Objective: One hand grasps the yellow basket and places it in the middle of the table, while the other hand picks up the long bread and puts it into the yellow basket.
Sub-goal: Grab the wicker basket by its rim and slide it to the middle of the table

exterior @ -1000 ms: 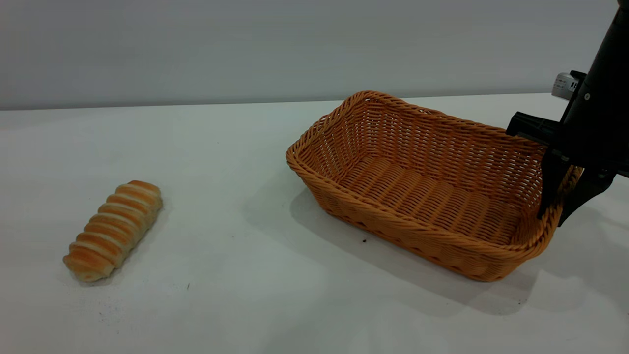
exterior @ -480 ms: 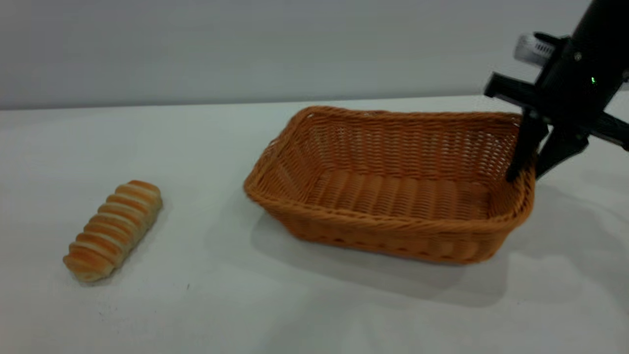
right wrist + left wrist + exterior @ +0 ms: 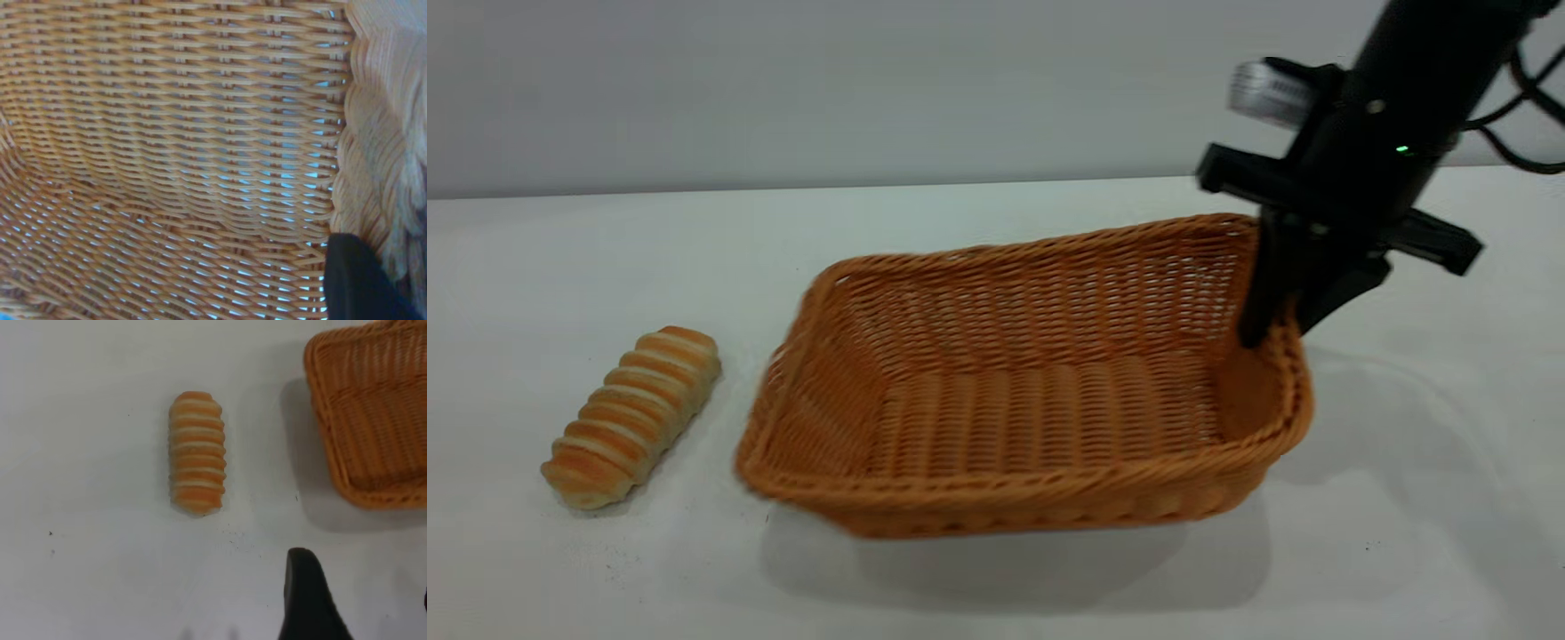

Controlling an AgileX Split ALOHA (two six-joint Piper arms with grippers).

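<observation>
The yellow basket (image 3: 1049,293) is near the middle of the table (image 3: 605,578), with a shadow under it. My right gripper (image 3: 1280,320) is shut on the rim at the basket's right end, one finger inside the wall and one outside. The right wrist view shows the woven inside wall (image 3: 167,133) and one dark fingertip (image 3: 353,283) against the rim. The long bread (image 3: 631,416) lies on the table left of the basket, apart from it. In the left wrist view my left gripper (image 3: 363,603) is open and empty above the table, near the bread (image 3: 197,452) and a basket corner (image 3: 373,420).
A grey wall runs behind the table's far edge. A few dark specks (image 3: 767,517) dot the white tabletop between the bread and the basket. The left arm is out of the exterior view.
My right gripper has moved left with the basket in its hold. The basket has swung round and its left end now lies close to the bread. The bread has not moved.
</observation>
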